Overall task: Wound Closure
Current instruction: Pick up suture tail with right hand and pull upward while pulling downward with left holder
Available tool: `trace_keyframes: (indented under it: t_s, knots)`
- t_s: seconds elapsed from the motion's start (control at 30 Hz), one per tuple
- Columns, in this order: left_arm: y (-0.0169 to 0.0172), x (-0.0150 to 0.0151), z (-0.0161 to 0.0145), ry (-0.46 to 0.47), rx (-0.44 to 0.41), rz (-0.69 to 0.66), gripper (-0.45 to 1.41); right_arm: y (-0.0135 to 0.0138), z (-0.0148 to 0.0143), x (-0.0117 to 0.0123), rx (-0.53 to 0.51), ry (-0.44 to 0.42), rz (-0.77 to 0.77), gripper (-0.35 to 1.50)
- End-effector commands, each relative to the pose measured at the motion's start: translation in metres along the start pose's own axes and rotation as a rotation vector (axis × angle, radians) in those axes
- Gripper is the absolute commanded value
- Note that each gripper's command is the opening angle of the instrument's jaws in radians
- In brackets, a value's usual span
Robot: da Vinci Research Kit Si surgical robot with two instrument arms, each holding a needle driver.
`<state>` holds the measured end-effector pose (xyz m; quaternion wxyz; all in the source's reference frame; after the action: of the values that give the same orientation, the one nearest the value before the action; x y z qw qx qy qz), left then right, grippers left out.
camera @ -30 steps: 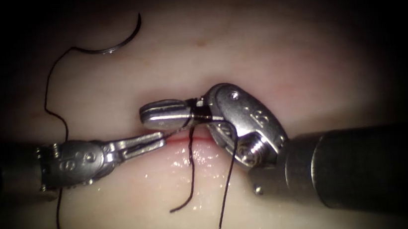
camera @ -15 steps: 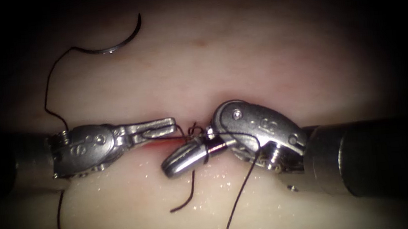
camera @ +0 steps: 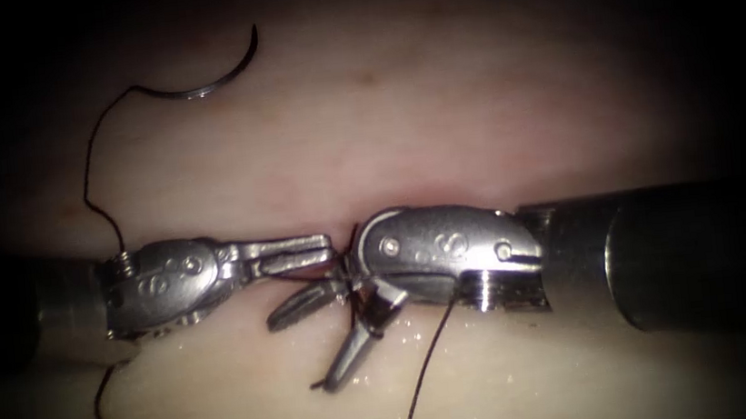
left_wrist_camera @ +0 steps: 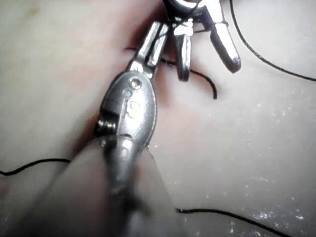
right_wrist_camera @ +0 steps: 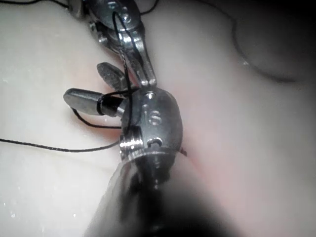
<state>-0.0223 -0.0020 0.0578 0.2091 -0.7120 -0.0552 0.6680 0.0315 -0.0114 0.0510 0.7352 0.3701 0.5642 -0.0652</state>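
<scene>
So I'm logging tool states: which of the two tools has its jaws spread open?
The right tool: its jaws fork apart below the cut. The left tool has its jaws shut.

The tissue (camera: 471,90) is the carrying surface: pale, with a horizontal cut (camera: 306,275) across its middle, reddened along the edges. The needle (camera: 214,74) is laid flat on the tissue, well above the cut toward the left, free of the tissue and not gripped. From its blunt end the thread (camera: 92,186) is run down over the tissue toward the cut. A short thread end (camera: 321,385) is laid on the tissue below the cut, and a further strand (camera: 426,378) is seen crossing the wet, glistening surface there.
</scene>
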Motion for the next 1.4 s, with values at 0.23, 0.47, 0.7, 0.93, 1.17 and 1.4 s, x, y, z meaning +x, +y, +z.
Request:
trace_keyframes:
  t_s: [0.23,0.47,0.7,0.93,1.17,1.4]
  knots:
    - [0.0010,-0.0002,-0.0010,0.001,-0.012,-0.004,-0.45,-0.0002,0.0019,-0.0019,0.011,-0.127,-0.013,0.61]
    - [0.0009,-0.0001,-0.0018,-0.005,-0.007,-0.007,-0.45,0.0002,0.0035,-0.0023,-0.029,-0.167,-0.016,-0.05]
    - [0.0012,0.0000,-0.0020,-0.005,-0.008,-0.007,-0.45,-0.0001,0.0030,-0.0023,0.004,-0.248,-0.013,-0.35]
    - [0.0028,0.0000,-0.0025,-0.013,-0.016,-0.001,-0.45,0.0002,0.0011,-0.0014,-0.027,-0.201,-0.002,-0.35]
    - [0.0049,0.0000,-0.0032,-0.030,-0.032,0.006,-0.45,0.0019,-0.0016,0.0001,-0.113,-0.117,0.037,-0.35]
    - [0.0077,-0.0017,-0.0051,-0.049,-0.052,0.010,-0.45,0.0036,-0.0043,-0.0015,-0.162,-0.038,0.032,-0.35]
